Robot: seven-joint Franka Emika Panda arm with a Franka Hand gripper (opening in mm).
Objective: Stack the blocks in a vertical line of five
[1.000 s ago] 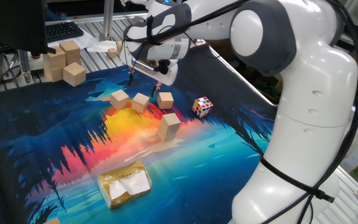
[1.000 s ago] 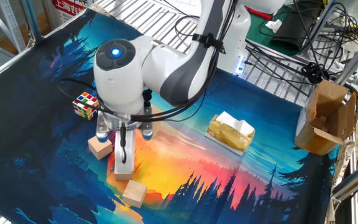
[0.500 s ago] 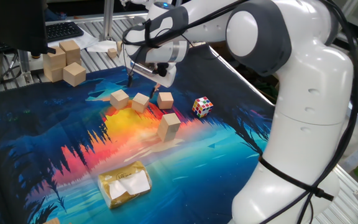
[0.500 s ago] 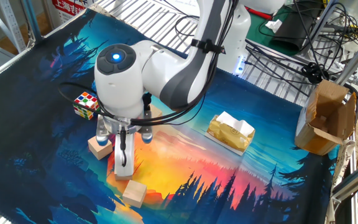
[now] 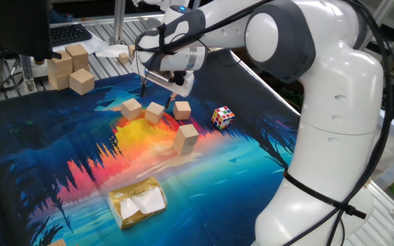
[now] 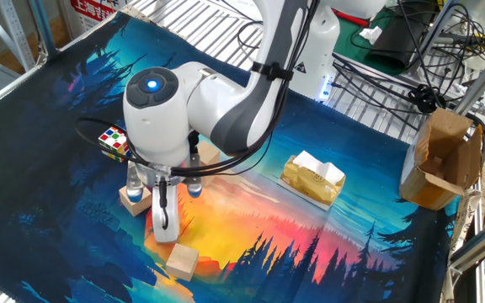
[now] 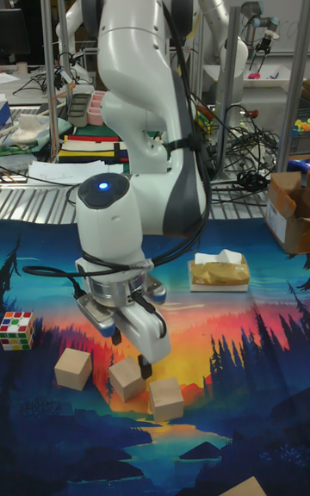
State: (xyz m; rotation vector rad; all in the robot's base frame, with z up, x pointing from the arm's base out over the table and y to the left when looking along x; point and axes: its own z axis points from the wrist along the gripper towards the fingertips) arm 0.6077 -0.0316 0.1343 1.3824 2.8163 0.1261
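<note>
**Tan cubes scattered under a raised pincer**

Wooden and pale tan, four small blocks lie loose on the sunset-printed mat [image 5: 60, 171] that covers the table. In one fixed view three of them sit in a loose row: the left block [image 5: 131, 108], the middle block [image 5: 155, 112] and the right block [image 5: 181, 108], close together but apart. A fourth block [image 5: 186, 137] stands nearer the camera, just below that row; it looks taller than the others, and I cannot tell whether it is one cube or two stacked.

White and grey, the arm reaches over the far side of the row. Its pincer [image 5: 159, 87] hangs above the mat behind the three blocks, its dark fingers spread apart with nothing between them. From the tall fixed view the pincer [image 7: 129, 358] hovers right over the cluster of blocks, not touching any of them as far as I can tell.

A multicoloured puzzle cube [image 5: 223, 117] rests to the right of the row, apart from it. A gold-wrapped packet of tissues [image 5: 137, 201] lies near the front of the mat. Larger pale wooden blocks [image 5: 70, 67] are piled beyond the mat's far left corner.
</note>
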